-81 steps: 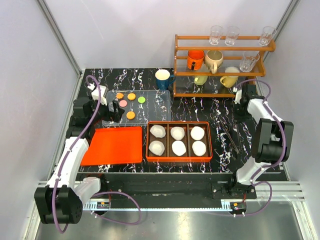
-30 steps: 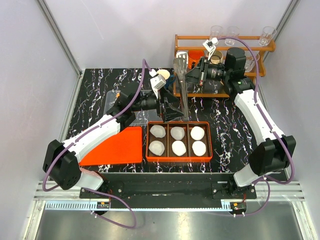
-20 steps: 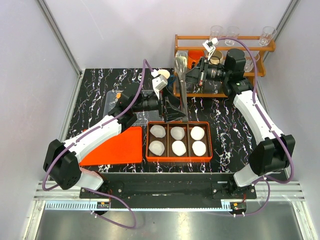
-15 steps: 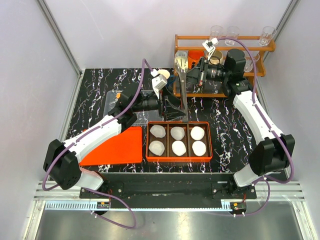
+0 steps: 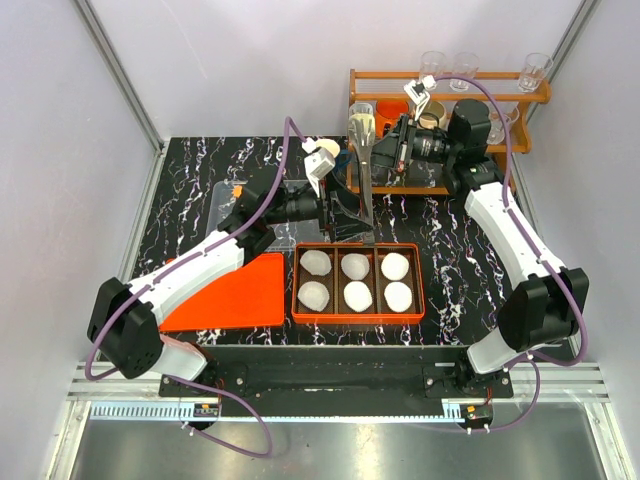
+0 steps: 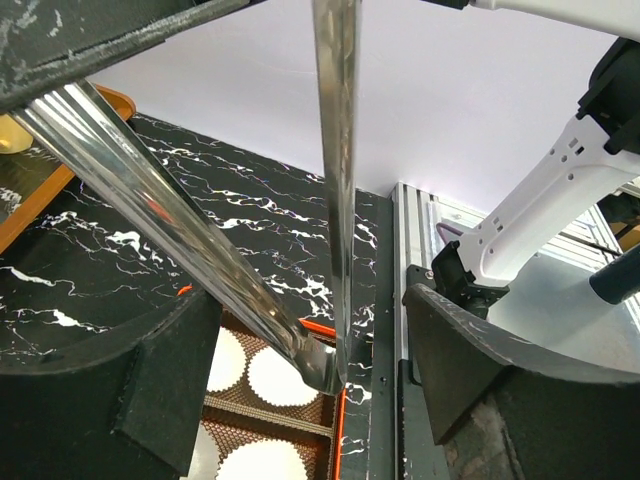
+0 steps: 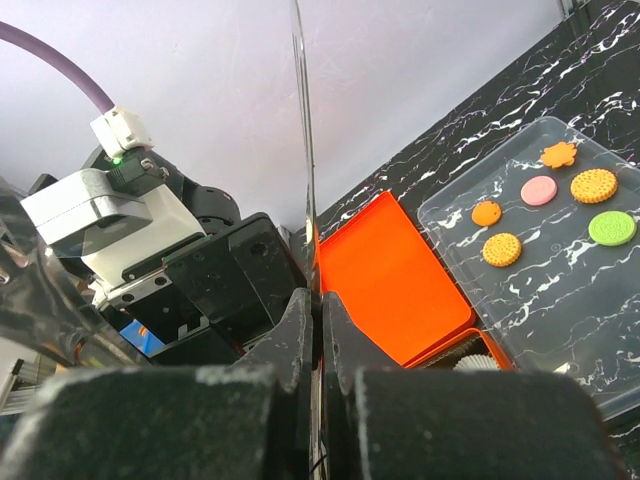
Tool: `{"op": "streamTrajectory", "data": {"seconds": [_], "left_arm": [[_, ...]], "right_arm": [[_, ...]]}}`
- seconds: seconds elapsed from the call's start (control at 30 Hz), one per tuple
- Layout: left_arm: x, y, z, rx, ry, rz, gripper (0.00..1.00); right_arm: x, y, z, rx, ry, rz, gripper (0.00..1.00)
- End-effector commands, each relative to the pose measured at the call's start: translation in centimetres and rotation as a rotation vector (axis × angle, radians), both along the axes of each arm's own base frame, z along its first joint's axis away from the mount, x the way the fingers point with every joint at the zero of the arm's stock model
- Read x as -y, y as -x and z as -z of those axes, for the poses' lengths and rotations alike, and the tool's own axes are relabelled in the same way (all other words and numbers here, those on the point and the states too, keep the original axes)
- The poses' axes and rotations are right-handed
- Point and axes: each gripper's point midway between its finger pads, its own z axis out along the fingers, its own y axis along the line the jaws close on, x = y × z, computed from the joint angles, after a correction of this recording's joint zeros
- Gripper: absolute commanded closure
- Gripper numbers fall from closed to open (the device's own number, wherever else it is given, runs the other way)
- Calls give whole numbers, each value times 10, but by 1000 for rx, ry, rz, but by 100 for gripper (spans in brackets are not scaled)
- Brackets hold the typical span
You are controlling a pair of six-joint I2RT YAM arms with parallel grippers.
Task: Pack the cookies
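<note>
The cookies (image 7: pixel 539 190) lie on a clear tray (image 7: pixel 560 300) in the right wrist view: several orange, one pink, one green (image 7: pixel 611 228). In the top view the left arm hides all but one orange cookie (image 5: pixel 237 187). My right gripper (image 5: pixel 378 158) is shut on metal tongs (image 5: pixel 366 190), as its wrist view (image 7: pixel 312 300) shows, and holds them above the box's far edge. My left gripper (image 5: pixel 348 215) is open, with a finger on each side of the tongs' (image 6: pixel 335 200) lower end and not gripping it (image 6: pixel 310 300).
An orange box (image 5: pixel 357 312) holds six white paper liners (image 5: pixel 355 266). Its orange lid (image 5: pixel 225 290) lies to its left. A wooden rack (image 5: pixel 440 95) with cups and glasses stands at the back right, close behind the right gripper.
At first both arms were parked at the sides and the tongs lay on the table. Now the right gripper holds the tongs. In the last second the tongs' top tilted slightly.
</note>
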Motion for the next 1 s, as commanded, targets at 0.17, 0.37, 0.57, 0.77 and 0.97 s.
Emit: {"op": "streamTrajectory", "data": {"seconds": [0.17, 0.37, 0.57, 0.77, 0.97], "left_arm": [[7, -12, -15, 37, 75, -50, 21], [5, -15, -13, 37, 85, -63, 20], [5, -13, -10, 27, 99, -49, 22], [6, -13, -17, 9, 127, -37, 25], [8, -14, -20, -4, 137, -23, 28]], "right_arm": [[-4, 14, -13, 45, -46, -30, 100], [-4, 22, -19, 32, -87, -54, 100], [-3, 29, -28, 44, -110, -62, 100], [-3, 29, -25, 38, -121, -66, 100], [-4, 29, -23, 33, -125, -68, 100]]}}
